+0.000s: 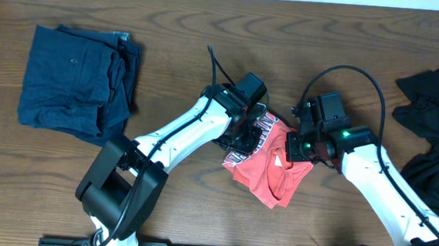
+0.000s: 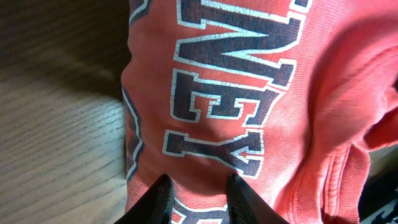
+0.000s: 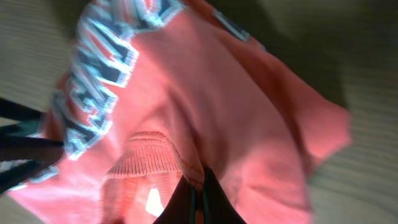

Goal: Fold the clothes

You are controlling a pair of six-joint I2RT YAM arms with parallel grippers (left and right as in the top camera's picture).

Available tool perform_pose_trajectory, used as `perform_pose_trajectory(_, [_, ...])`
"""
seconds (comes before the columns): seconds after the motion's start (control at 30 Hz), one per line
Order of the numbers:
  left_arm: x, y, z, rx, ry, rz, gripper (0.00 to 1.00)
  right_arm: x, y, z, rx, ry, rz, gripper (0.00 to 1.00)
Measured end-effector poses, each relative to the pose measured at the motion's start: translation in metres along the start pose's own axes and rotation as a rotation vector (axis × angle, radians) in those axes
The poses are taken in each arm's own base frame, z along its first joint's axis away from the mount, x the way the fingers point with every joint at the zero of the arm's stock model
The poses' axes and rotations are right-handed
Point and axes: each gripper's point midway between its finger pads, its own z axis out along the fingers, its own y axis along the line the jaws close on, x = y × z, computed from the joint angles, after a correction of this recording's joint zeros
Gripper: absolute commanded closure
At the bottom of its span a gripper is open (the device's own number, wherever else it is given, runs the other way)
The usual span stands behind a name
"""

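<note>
- The shirt (image 1: 267, 169) lies bunched in a heap at the middle of the table (image 1: 197, 214), nearer the front edge than the far one. It is nowhere near flat, so we judge the step in hand to be opening it out before any fold.
- The left gripper (image 2: 199, 190) has its jaws partly open over smooth red cloth by the lettering (image 2: 230, 93), and we read that as no pinch on the shirt.
- The right gripper (image 3: 198, 180) has its jaws pressed together beside the ribbed collar (image 3: 146, 155), seemingly nipping a thin fold there. How much cloth it has we cannot tell.
- To do this well, we would grip with the left as well, then draw the two holds apart evenly, toward the left and right edges, and keep the cloth low so it spreads instead of twisting.
- We would also check that each pinch takes a single layer, since a doubled layer will keep the heap closed.
- The thin right-hand hold may slip under pull, so go slowly.
- The navy garment (image 1: 71, 82) sits folded by the far left corner, well apart.
- The black garment (image 1: 436, 123) sprawls unfolded at the right edge.
- We see no containers; everything rests straight on the table.
</note>
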Motion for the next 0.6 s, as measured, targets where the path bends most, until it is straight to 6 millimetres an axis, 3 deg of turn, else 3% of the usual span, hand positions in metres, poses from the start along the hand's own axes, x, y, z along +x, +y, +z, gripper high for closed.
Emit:
perform_pose_trajectory(0.37, [0.000,-0.001,0.000,0.004,-0.002,0.001,0.69,-0.010,-0.054,-0.024,0.181,-0.082,0.103,0.97])
perform_pose_trajectory(0.5, [0.000,-0.001,0.000,0.005,-0.002,0.006,0.58,-0.012,-0.069,-0.028,0.255,-0.096,0.122,0.63])
perform_pose_trajectory(0.53, [0.000,-0.001,0.000,0.005,-0.001,0.005,0.57,-0.012,-0.071,-0.028,0.268,-0.099,0.127,0.59])
perform_pose_trajectory(0.6, [0.000,-0.001,0.000,0.004,-0.002,0.006,0.52,-0.012,-0.075,-0.030,0.287,-0.103,0.131,0.61])
